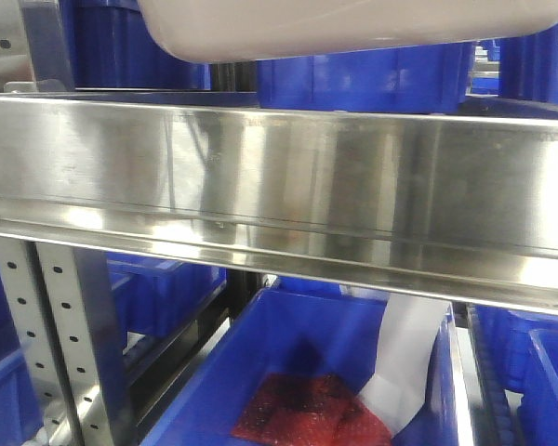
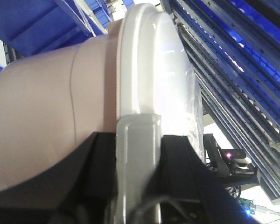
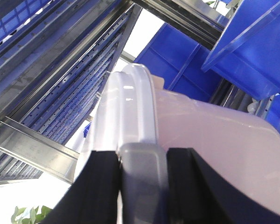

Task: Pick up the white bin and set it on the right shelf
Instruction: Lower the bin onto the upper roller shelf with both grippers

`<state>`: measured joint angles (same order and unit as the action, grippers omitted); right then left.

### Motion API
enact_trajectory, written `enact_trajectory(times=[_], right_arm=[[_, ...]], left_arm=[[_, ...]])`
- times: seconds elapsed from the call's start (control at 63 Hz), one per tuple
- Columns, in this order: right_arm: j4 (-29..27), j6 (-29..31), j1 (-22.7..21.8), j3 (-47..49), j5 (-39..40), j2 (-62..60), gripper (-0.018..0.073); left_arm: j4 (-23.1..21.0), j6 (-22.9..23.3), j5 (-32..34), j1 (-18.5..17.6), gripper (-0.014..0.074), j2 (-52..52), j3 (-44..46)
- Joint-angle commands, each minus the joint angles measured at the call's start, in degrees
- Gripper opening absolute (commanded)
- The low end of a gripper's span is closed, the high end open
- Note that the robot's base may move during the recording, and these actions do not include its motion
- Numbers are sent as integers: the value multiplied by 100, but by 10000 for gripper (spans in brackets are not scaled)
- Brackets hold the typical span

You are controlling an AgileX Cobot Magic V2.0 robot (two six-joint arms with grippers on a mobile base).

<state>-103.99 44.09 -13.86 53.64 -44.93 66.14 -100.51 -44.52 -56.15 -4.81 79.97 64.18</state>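
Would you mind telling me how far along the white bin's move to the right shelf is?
Done: left hand and right hand grip the white bin by its ends, lifted. In hand: it hangs above the front rail of the right shelf. Left: set it down and release.

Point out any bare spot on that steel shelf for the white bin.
Hardly any shows. Past the white bin and the steel front rail, blue bins crowd the level; only a narrow dark gap parts them. The shelf floor is hidden. The lower blue bin has bare floor behind its red bag.
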Motion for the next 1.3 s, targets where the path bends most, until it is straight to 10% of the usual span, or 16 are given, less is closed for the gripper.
enact_trajectory(times=[0.0, 1.286], right_arm=[[-392, 7, 193, 227, -1085, -145, 65], [-235, 7, 193, 229, -1151, 681, 65]], left_arm=[[-943, -115, -1210, -262, -127, -240, 254], [-914, -287, -388, -262, -126, 727, 322]])
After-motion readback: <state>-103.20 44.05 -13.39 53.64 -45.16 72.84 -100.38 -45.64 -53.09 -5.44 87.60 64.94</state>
